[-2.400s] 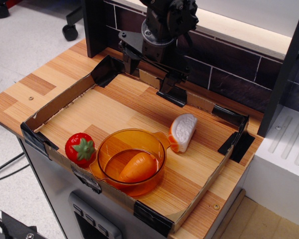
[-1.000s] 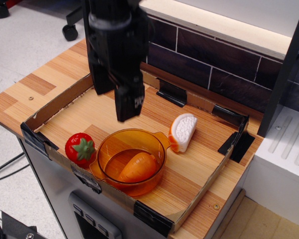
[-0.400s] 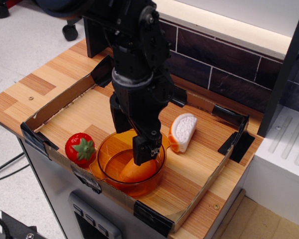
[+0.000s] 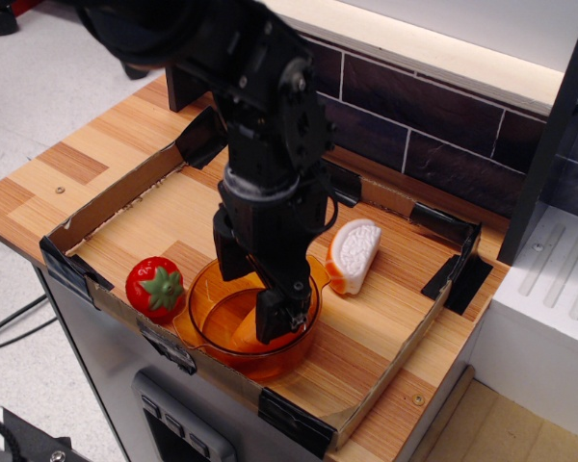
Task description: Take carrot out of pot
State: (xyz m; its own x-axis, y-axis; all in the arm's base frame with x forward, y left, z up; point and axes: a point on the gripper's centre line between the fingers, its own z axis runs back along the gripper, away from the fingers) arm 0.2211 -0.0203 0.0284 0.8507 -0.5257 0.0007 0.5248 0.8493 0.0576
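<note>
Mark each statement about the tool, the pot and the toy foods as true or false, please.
1. The tool reaches down inside the pot. True.
2. The carrot lies on the wood beside the pot. False: it is in the pot, mostly hidden by the tool.
3. The strawberry sits left of the pot in the image. True.
4. The white slice is inside the pot. False: it stands on the wood to the right of the pot.
5. The pot is upside down. False: it stands upright.
</note>
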